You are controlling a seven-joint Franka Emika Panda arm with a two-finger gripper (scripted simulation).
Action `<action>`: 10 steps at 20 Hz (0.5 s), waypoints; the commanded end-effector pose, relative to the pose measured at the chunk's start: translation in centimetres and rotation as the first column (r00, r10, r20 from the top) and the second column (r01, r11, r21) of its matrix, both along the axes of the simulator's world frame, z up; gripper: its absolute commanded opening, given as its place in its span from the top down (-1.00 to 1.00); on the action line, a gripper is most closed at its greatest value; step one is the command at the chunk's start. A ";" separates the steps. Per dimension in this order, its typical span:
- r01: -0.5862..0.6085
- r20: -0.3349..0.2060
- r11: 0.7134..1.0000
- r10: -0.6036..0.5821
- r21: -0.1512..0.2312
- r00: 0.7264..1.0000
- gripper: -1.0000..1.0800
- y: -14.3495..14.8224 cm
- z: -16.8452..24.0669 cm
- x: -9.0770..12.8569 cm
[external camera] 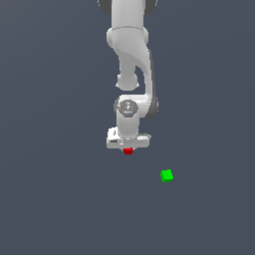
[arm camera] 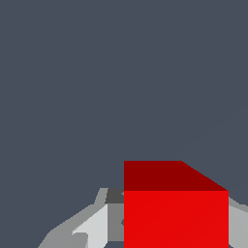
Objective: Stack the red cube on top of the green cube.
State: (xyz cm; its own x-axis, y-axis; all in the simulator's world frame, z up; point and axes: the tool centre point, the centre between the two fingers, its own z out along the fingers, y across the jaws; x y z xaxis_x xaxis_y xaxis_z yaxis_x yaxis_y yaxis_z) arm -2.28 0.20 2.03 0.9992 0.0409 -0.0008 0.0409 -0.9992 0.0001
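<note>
The red cube (external camera: 128, 151) sits right under my gripper (external camera: 128, 148), between the fingers, which are hidden behind the white hand in the exterior view. In the wrist view the red cube (arm camera: 175, 213) fills the space between the grey fingers (arm camera: 92, 230), which lie against both of its sides. The gripper is shut on it. The green cube (external camera: 167, 175) lies on the dark floor, apart from the gripper, nearer the camera and towards the exterior view's right. It does not show in the wrist view.
The dark grey floor (external camera: 60, 199) runs flat all around. The white arm (external camera: 132, 60) rises behind the gripper towards the top of the exterior view.
</note>
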 end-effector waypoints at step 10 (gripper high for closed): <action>0.000 0.001 1.000 0.000 0.000 1.000 1.00 0.0 0.1 0.0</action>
State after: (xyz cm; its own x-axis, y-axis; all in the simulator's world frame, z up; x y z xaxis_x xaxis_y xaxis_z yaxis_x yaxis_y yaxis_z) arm -2.27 0.15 2.05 0.9992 0.0404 -0.0007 0.0404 -0.9992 0.0003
